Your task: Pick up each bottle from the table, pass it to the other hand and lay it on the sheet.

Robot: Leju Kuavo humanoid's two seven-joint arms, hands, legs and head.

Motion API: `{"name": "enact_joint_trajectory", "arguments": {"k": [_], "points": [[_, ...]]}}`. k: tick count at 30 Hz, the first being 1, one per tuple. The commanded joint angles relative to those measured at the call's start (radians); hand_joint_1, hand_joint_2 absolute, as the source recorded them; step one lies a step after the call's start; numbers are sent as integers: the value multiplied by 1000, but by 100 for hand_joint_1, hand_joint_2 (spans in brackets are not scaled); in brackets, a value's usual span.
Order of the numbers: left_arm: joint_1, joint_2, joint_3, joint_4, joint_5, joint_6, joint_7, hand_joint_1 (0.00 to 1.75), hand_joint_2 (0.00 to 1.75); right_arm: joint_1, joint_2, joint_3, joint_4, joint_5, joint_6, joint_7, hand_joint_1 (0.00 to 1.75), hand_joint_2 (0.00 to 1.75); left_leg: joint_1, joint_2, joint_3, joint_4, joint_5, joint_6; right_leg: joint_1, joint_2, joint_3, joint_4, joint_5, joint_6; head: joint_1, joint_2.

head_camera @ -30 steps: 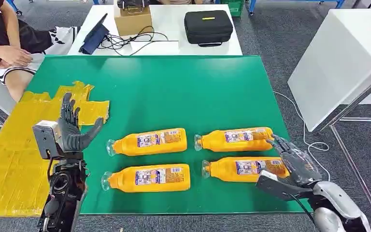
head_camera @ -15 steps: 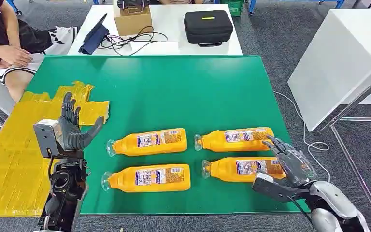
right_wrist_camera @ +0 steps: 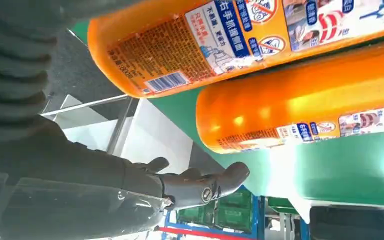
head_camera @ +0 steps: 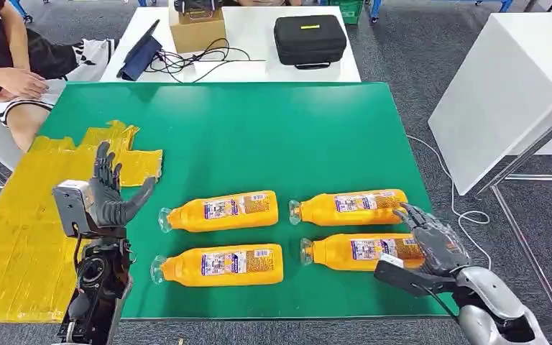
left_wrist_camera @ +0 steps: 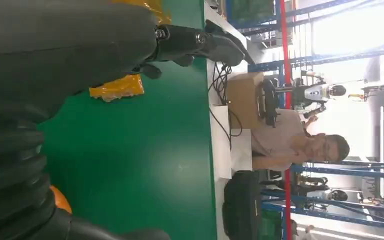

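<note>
Several orange bottles lie on their sides on the green table (head_camera: 259,129), caps to the left. The near right bottle (head_camera: 363,251) has my right hand (head_camera: 431,241) open at its base end, fingers spread just over it. In the right wrist view that bottle (right_wrist_camera: 220,45) is close by the palm, with the far right bottle (right_wrist_camera: 300,105) beyond. The far right bottle (head_camera: 348,207) lies just past the fingertips. Two more bottles (head_camera: 219,211) (head_camera: 219,264) lie in the middle. My left hand (head_camera: 108,190) is raised and open over the table's left edge, by the yellow sheet (head_camera: 14,230).
A person (head_camera: 3,57) sits at the far left corner. Behind the green table a white table (head_camera: 244,36) carries a black case (head_camera: 309,39), a cardboard box (head_camera: 198,29) and cables. Another white table (head_camera: 503,93) stands to the right.
My right hand has drawn back a little toward me and lowered along the near right bottle's base. The left hand and the bottles have not moved.
</note>
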Motion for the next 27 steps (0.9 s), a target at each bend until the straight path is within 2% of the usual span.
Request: {"name": "enact_joint_trajectory", "arguments": {"k": [1, 7, 8, 9, 16, 20, 21, 22, 27], "points": [[-16, 4, 18, 64, 7, -1, 2, 0, 175, -50, 37, 50, 100, 16, -8, 8, 0, 175, 0, 2, 6, -2, -1, -1, 0, 1, 5, -2, 0, 0, 0, 0], [-18, 2, 20, 72, 7, -2, 2, 0, 175, -69, 35, 52, 133, 18, -7, 7, 0, 175, 0, 1, 2, -1, 0, -1, 0, 1, 2, -1, 0, 0, 0, 0], [-18, 2, 20, 72, 7, -2, 2, 0, 175, -69, 35, 52, 133, 18, -7, 7, 0, 175, 0, 3, 9, -2, -3, -2, 0, 1, 9, -3, -2, 0, 0, 0], [-18, 2, 20, 72, 7, -2, 2, 0, 175, -69, 35, 52, 133, 18, -7, 7, 0, 175, 0, 2, 4, -1, -1, -1, 0, 1, 4, -2, 0, 0, 0, 0], [-26, -3, 24, 86, 6, -3, 2, 0, 175, -82, 36, 66, 163, 18, -1, -2, 0, 175, 0, 2, 6, -2, -1, -1, 0, 1, 5, -2, -1, 0, 0, 0], [-28, -14, 31, 88, 6, -2, 7, 0, 175, -107, 57, 84, 220, 19, 6, -4, 0, 175, 0, 2, 3, -1, -1, -1, 0, 1, 3, -1, 0, 0, 0, 0], [-30, -14, 30, 89, 5, -3, 8, 0, 175, -102, 60, 85, 223, 19, 5, -4, 0, 175, 0, 4, 9, -2, -2, -2, 0, 2, 9, -3, -1, 0, 0, 0], [-33, -14, 30, 92, 4, -3, 10, 0, 175, -93, 63, 89, 225, 21, 4, -4, 0, 175, 1, 2, 5, -1, -1, -1, 1, 0, 5, -2, 0, 0, 0, 0], [2, -19, 51, 59, 4, 3, 12, 0, 175, -126, 87, 117, 285, 39, 16, -6, 0, 175, 1, 3, 6, -2, -1, -1, 1, 2, 5, -2, 0, 0, 0, 0]]}}
